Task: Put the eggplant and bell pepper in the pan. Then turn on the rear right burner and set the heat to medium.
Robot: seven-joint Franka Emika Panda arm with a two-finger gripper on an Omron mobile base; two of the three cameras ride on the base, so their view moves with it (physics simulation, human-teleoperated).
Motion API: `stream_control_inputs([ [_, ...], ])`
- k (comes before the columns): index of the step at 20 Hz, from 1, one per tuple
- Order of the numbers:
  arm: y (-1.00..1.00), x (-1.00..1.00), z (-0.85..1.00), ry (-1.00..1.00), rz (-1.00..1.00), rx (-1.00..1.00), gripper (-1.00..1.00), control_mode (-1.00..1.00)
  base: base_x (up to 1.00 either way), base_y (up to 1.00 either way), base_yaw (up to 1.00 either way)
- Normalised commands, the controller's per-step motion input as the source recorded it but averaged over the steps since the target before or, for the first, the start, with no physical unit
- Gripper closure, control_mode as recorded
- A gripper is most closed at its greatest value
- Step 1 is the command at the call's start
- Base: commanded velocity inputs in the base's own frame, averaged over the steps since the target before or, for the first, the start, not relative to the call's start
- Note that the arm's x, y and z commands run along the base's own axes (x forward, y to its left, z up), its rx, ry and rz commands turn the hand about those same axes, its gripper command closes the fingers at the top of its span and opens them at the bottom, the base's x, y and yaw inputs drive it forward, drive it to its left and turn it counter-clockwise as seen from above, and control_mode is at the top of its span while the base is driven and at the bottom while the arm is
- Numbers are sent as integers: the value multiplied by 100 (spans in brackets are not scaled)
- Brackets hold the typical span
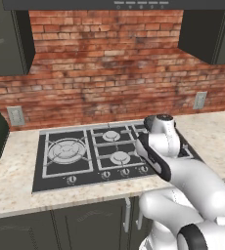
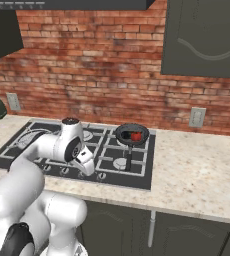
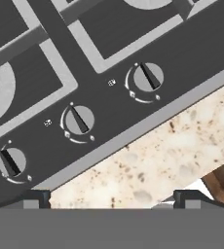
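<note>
Here, the gripper (image 3: 112, 198) hung with jaws wide apart over the stove's front knobs (image 3: 79, 119). Behind them, the pan (image 2: 132, 134) sat on the rear right burner, holding the bell pepper (image 2: 136, 136).

1. A black glass stovetop (image 2: 137, 172) with pale grey grates is set into a speckled beige stone counter (image 2: 197, 170), in front of a red brick wall (image 2: 97, 65).
2. A small round dark frying pan (image 2: 132, 133) sits on the rear right burner, its long straight black handle (image 2: 128, 157) pointing toward the front edge.
3. Inside the pan lie a tiny bright red bell pepper (image 2: 136, 136) and, just left of it, a near-black rounded eggplant (image 2: 125, 135).
4. A white robot arm (image 2: 42, 165) with dark joints rises from the lower left and bends over the stove's front row of knobs (image 2: 101, 175).
5. A grey wall outlet (image 2: 197, 117) is mounted to the right, below a dark upper cabinet (image 2: 204, 35).
</note>
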Motion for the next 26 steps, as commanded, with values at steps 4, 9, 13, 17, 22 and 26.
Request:
stream_control_inputs([
  [4, 0, 25, -17, 0, -1, 0, -100, -100, 0, 0, 0],
  [9, 0, 19, -18, 1, 0, 0, -100, -100, 0, 0, 0],
  [13, 0, 11, -21, 1, 0, 0, -100, -100, 0, 0, 0],
  [17, 0, 11, -22, 1, 0, 0, -100, -100, 0, 0, 0],
  [22, 0, 17, -14, 0, 0, 0, -100, -100, 0, 0, 0],
  [26, 0, 25, -7, 0, 0, 0, -100, -100, 0, 0, 0],
])
